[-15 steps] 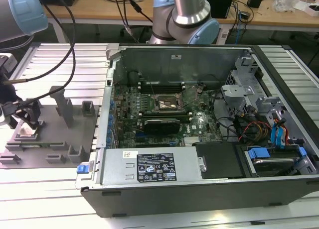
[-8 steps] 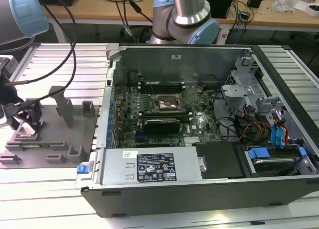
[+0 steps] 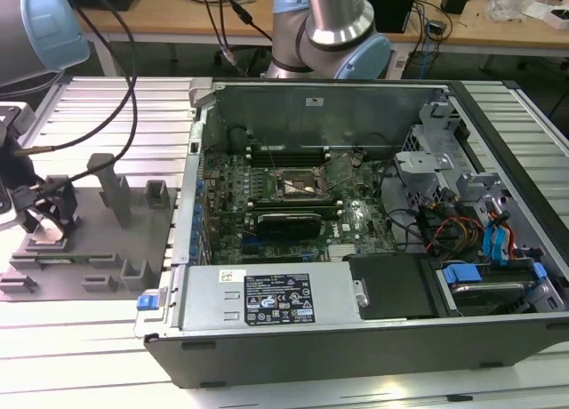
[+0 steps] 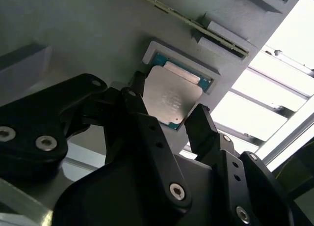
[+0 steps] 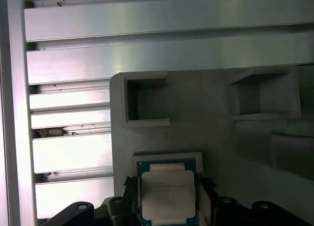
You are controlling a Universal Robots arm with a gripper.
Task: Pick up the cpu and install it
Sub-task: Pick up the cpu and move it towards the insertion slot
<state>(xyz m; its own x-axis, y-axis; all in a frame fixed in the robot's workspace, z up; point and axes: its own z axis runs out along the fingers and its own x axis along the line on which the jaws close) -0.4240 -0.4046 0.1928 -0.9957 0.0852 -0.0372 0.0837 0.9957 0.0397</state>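
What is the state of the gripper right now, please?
Gripper: placed around the cpu, which lies in its recess of the grey tray; it is part open, not yet clamped.

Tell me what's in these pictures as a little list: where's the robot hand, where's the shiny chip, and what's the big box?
gripper: down at the cpu, over the tray, on the exterior view's left
cpu: flat in its square pocket in the tray, silvery top up
tray: grey, on the slatted metal table
computer case: open, to the exterior view's right of the tray
socket: dark square frame on the board inside the case
job so far: cpu not in the socket yet
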